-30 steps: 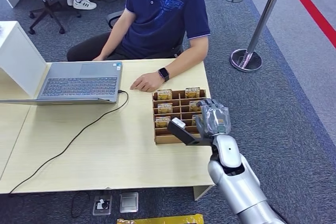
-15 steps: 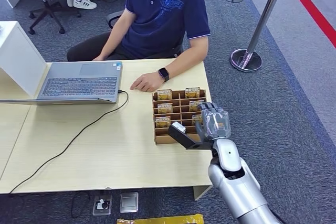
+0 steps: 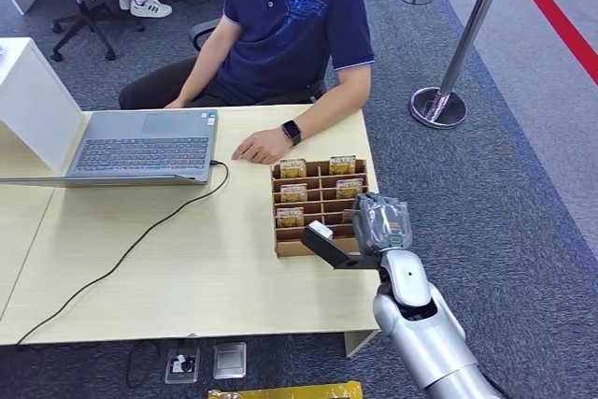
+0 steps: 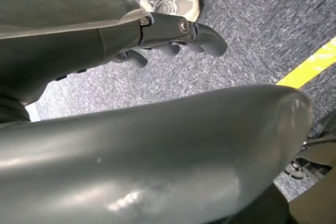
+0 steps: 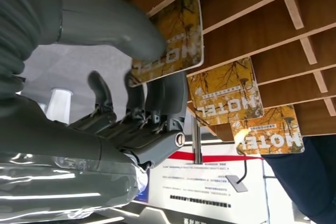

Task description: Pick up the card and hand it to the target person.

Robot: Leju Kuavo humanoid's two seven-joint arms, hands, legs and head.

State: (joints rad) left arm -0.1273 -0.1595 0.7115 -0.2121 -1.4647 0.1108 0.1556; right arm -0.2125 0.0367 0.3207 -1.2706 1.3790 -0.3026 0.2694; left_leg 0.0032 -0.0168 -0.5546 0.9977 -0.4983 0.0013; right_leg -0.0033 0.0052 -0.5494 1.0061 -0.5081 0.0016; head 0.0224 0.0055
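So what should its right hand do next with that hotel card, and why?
Probably lift it straight up out of the wooden rack. In the right wrist view the right hand already pinches the card between thumb and fingers, but the card still sits at its slot, so it must come free before going to the person.

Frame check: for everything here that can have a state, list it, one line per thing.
Grey laptop: lid open, cable plugged in.
Brown wooden card rack: holding yellow cards in several slots.
Yellow HOTEL card: pinched by right hand, at the rack.
Left hand: holding nothing, fingers extended.
Person: seated, hand resting on table.
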